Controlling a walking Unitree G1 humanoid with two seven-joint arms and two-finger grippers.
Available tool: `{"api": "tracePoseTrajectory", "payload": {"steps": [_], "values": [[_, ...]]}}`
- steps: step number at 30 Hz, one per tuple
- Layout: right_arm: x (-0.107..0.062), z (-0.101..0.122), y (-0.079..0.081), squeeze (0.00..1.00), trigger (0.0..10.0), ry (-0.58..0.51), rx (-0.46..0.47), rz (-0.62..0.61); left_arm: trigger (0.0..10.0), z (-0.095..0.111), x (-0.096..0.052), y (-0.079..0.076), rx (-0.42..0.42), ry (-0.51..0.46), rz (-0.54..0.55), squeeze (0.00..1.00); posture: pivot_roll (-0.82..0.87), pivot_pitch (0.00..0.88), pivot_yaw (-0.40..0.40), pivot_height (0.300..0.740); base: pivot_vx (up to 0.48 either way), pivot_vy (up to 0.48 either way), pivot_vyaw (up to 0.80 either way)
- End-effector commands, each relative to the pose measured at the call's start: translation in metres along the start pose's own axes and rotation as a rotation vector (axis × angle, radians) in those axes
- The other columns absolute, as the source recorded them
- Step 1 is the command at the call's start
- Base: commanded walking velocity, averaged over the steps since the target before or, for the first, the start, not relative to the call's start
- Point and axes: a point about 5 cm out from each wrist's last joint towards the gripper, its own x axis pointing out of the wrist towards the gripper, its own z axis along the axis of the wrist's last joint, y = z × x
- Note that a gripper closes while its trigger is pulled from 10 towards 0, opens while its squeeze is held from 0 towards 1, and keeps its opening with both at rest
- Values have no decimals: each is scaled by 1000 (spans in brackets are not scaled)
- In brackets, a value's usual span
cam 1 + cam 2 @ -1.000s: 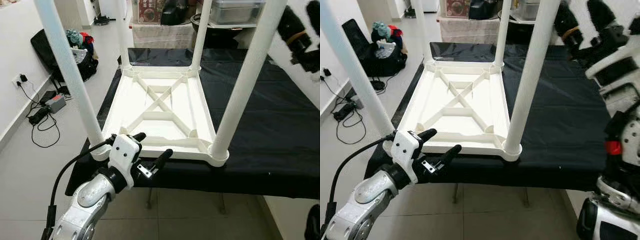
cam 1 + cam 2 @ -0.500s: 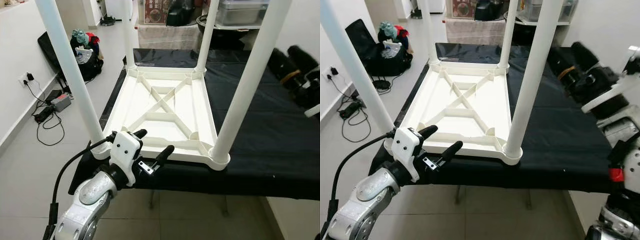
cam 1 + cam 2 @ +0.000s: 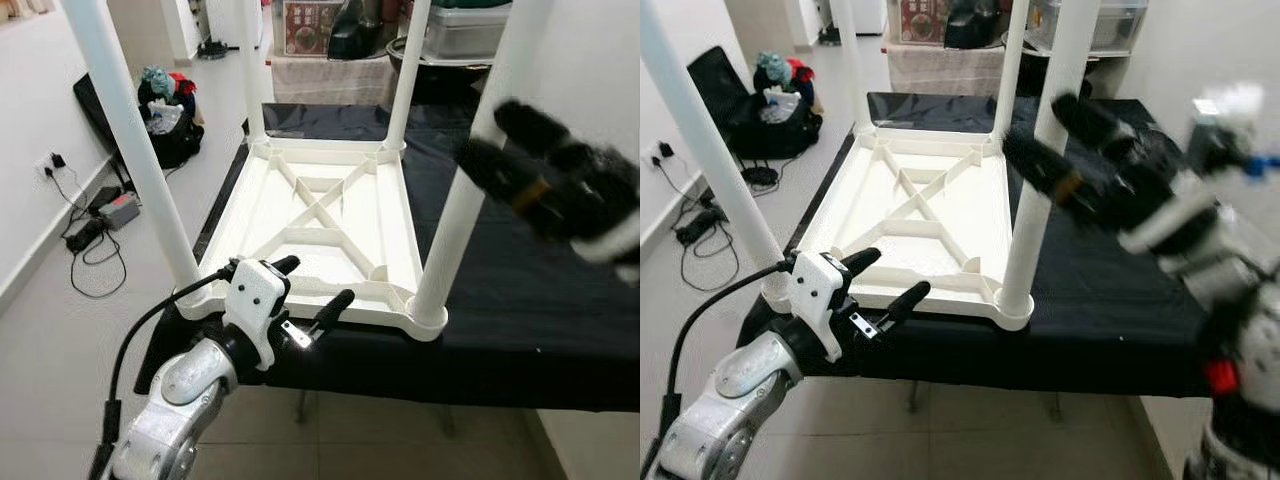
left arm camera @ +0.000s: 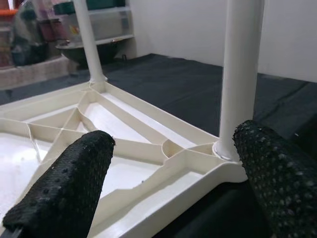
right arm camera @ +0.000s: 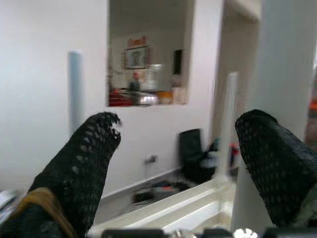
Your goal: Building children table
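A white plastic children's table (image 3: 320, 215) lies upside down on a black-covered work table (image 3: 540, 260), with its legs pointing up. My left gripper (image 3: 316, 280) is open, just in front of the white table's near edge, close to the front-left leg (image 3: 130, 150). In the left wrist view its fingers (image 4: 64, 183) frame the ribbed underside (image 4: 148, 148) and the front-right leg (image 4: 242, 74). My right gripper (image 3: 1038, 122) is open and motion-blurred, with its fingers pointing left at the front-right leg (image 3: 1045, 200). In the right wrist view that leg (image 5: 292, 64) stands by one fingertip.
A black bag with clothes (image 3: 160, 110) lies on the floor at the left. A power strip with cables (image 3: 95, 215) lies near the wall. Shelves with containers (image 3: 470, 30) stand behind the work table. Tiled floor shows at left and in front.
My right gripper has swung down and left from the upper right to the front-right leg. The left gripper has hardly moved. The camera shifted slightly.
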Motion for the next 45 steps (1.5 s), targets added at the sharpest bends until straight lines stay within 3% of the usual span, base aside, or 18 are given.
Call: {"api": "tracePoseTrajectory", "payload": {"steps": [1,7,12,18,21,22,26,33,34,36,37,38,45], "values": [[-1,-6,-7,0,10000,21,12,-67,10000,-2,-1,0,-5,8,1,0,-151,54,-21,740,0,0,0],[2,2,-7,0,10000,-16,22,-65,10000,-1,-2,1,-3,4,12,0,-145,54,-29,740,0,0,0],[-1,26,-5,0,10000,-177,86,-13,10000,-1,-2,-1,-8,5,6,0,-152,56,-25,740,0,0,0],[1,37,-9,0,10000,-253,96,-55,10000,-1,-1,-1,-7,7,1,0,-149,58,-24,740,0,0,0],[1,38,-10,0,10000,-255,101,-58,10000,-2,-1,-1,-7,7,1,0,-149,58,-24,740,0,0,0],[6,30,-20,0,10000,-180,37,-163,10000,-1,-2,-1,-7,7,1,0,-145,59,-27,740,0,0,0],[11,20,-29,0,10000,-124,9,-270,10000,0,-2,-2,-7,4,4,0,-142,58,-32,740,0,0,0],[15,17,-27,0,10000,-82,-21,-275,10000,2,-1,-2,-6,-4,3,0,-143,59,-37,740,0,0,0],[16,18,-26,0,4157,-96,-4,-260,10000,6,0,-2,-3,-20,0,0,-142,57,-38,740,0,0,0],[17,18,-25,0,4157,-106,8,-253,10000,9,0,-2,0,-31,-2,0,-143,57,-38,740,0,0,0],[17,18,-25,0,1020,-111,16,-247,10000,10,0,-2,0,-36,-3,0,-143,57,-38,740,0,0,0],[17,17,-24,0,0,-107,16,-242,10000,12,1,-2,0,-48,-4,0,-142,56,-38,740,0,0,0],[18,6,-20,0,0,-61,31,-215,10000,29,4,-1,5,-107,-13,0,-142,55,-38,740,0,0,0]]}}
